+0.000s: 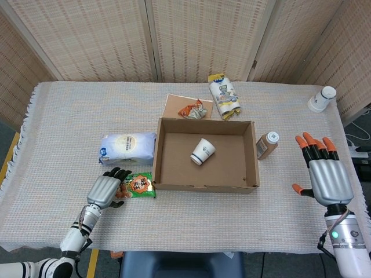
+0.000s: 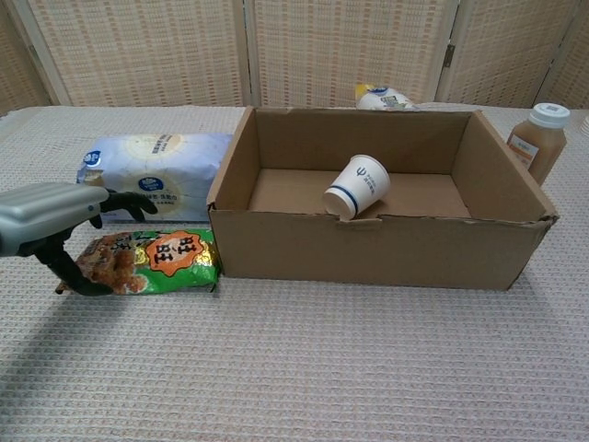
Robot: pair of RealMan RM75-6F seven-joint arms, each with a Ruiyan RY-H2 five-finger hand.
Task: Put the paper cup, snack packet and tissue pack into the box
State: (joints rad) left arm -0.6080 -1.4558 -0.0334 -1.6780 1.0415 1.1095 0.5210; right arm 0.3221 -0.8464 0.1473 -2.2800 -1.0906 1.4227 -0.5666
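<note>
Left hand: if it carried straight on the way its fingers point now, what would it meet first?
The left hand is already over the near end of the snack packet, so that comes first, with the box wall likely just beyond it.

I see a brown cardboard box (image 1: 206, 155), white cup (image 1: 203, 151) with dark blue ring inside. Snack packet (image 1: 138, 185) green with orange-red print. Tissue pack (image 1: 127, 147) pale blue and white. My left hand (image 1: 106, 189) silver back, black fingers (image 1: 119, 173); right hand (image 1: 327, 175) silver with orange fingertips (image 1: 316, 139). Cloth (image 1: 69, 116) beige weave. Bottle (image 1: 266, 145) brown, white cap.
</note>
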